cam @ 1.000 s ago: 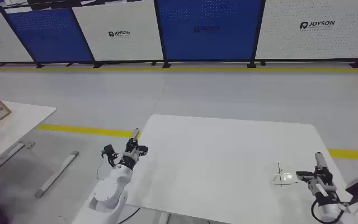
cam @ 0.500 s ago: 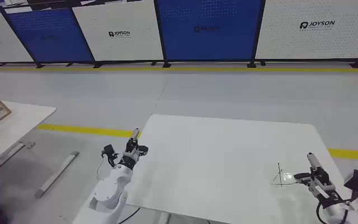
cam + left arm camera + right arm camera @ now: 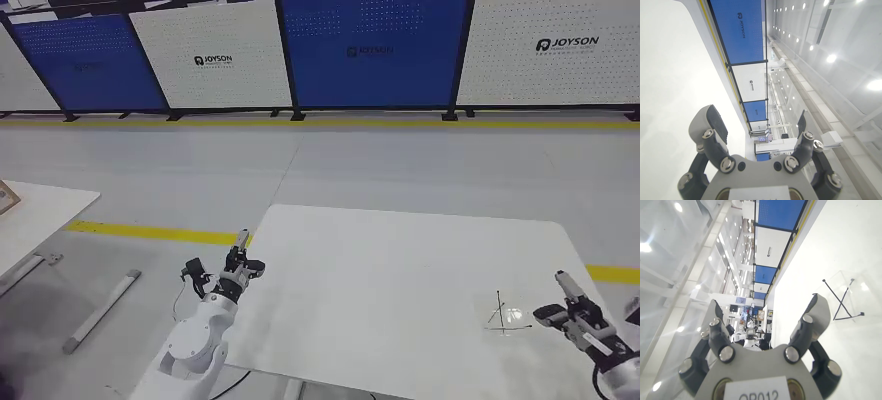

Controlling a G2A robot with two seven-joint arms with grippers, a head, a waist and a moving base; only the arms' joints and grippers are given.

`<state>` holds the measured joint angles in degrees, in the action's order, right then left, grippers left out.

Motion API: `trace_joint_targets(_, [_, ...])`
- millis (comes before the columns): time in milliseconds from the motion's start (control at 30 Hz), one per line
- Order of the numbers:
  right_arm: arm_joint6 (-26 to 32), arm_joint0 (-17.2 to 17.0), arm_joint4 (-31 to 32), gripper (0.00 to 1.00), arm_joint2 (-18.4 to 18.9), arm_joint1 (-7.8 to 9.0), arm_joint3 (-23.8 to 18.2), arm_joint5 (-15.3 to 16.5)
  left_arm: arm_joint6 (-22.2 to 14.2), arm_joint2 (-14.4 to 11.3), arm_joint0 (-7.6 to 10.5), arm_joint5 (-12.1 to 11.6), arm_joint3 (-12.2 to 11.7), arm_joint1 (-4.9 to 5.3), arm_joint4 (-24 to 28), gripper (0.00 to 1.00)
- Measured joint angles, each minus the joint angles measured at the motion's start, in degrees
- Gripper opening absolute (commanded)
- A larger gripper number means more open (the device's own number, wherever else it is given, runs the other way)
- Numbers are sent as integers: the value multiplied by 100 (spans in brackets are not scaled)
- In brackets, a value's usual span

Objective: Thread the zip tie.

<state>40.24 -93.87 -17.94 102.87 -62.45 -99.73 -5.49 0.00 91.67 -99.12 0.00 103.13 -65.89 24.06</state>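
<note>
Black zip ties [image 3: 841,303] lie crossed on a clear tray [image 3: 859,283] in the right wrist view. From above, at the table's [image 3: 400,280] four o'clock, they blur to faint lines. The right gripper [image 3: 765,300] and left gripper [image 3: 757,111] gape wide, empty.

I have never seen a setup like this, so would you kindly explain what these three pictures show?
It is a two-armed robot at a white table. The wide picture looks down from a camera above its arms. The other two come from a camera on each wrist, so each shows its own two-fingered gripper up close. The left gripper is at the table's left edge, the right gripper at its right edge. Both are open and hold nothing. Near the right one, black zip ties lie crossed in what looks like a clear tray.
</note>
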Motion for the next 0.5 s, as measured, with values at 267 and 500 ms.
trace_joint_targets(267, [2019, 1052, 1034, 100, -323, 220, 631, -437, 0, 0, 0, 0, 0, 0, 0, 100])
trace_joint_targets(500, [1908, 1170, 947, 100, -345, 220, 710, -446, 0, 0, 0, 0, 0, 0, 0, 100])
